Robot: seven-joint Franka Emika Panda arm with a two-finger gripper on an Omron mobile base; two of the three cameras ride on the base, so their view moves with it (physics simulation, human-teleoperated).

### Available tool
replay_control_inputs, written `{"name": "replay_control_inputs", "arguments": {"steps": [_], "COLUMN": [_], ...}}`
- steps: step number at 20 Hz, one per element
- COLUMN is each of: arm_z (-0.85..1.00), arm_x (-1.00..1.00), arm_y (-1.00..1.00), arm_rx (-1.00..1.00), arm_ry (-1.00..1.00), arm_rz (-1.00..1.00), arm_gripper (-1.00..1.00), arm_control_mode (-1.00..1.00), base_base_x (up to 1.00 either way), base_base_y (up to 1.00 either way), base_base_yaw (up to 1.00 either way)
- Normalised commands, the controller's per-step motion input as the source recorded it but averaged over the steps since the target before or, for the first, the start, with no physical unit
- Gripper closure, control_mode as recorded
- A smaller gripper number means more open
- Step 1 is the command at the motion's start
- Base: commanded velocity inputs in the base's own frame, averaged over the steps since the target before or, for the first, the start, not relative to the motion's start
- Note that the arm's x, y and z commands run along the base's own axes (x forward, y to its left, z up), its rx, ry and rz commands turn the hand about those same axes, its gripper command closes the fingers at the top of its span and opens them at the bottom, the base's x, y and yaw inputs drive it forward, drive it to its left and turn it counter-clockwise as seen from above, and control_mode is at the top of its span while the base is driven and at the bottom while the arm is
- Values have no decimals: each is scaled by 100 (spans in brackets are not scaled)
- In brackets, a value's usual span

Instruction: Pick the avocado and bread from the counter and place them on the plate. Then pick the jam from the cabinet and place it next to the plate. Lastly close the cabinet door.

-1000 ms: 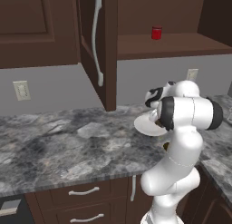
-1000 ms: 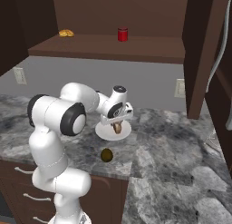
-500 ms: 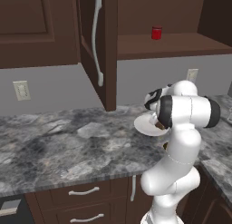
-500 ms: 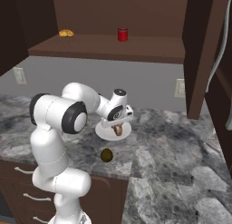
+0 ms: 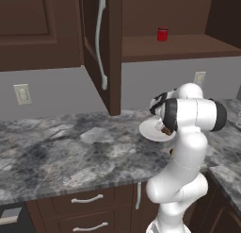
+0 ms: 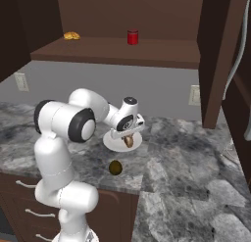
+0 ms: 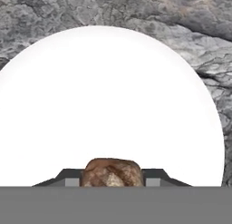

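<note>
- Pinching the bread between both fingertips, gripper clamped on it and pointing down over the plate
- Hanging just above the plate's white surface, judging by the hand view; contact between bread and plate impossible to tell
- Keeping the loaf over the plate, well inside its rim, presumably so that a release would leave it resting on the plate instead of rolling onto the counter
- Sitting on the marble near the front counter edge: avocado, nearer than the plate, apart from it, not yet moved
- Standing upright at the middle of the cabinet shelf: jam, a red jar, well above and behind the plate
- Lying at the far left of the same shelf: a small yellow-orange item, no part of the task
- Hanging wide open: cabinet door, swung toward the base to the left of the shelf, leaving access to the jam
- Judging stage: bread placement in hand; avocado, jam and door closing all pending
- Judging risk: release from too high could bounce the bread off the plate
</note>
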Motion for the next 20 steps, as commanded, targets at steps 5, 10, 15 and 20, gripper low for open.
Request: {"name": "replay_control_inputs", "arguments": {"steps": [5, 10, 15, 20], "arm_z": [0, 0, 38, 52], "arm_x": [21, 16, 1, -43], "arm_y": [0, 0, 0, 0], "arm_rx": [-1, 0, 0, 0], "arm_ry": [0, -1, -11, -17], "arm_rz": [1, 0, 1, 3], "arm_gripper": [-100, -100, -100, -100], "arm_control_mode": [-100, -100, -100, -100], "base_base_x": [0, 0, 0, 0], "base_base_y": [0, 0, 0, 0], "base_base_yaw": [0, 0, 0, 0]}}
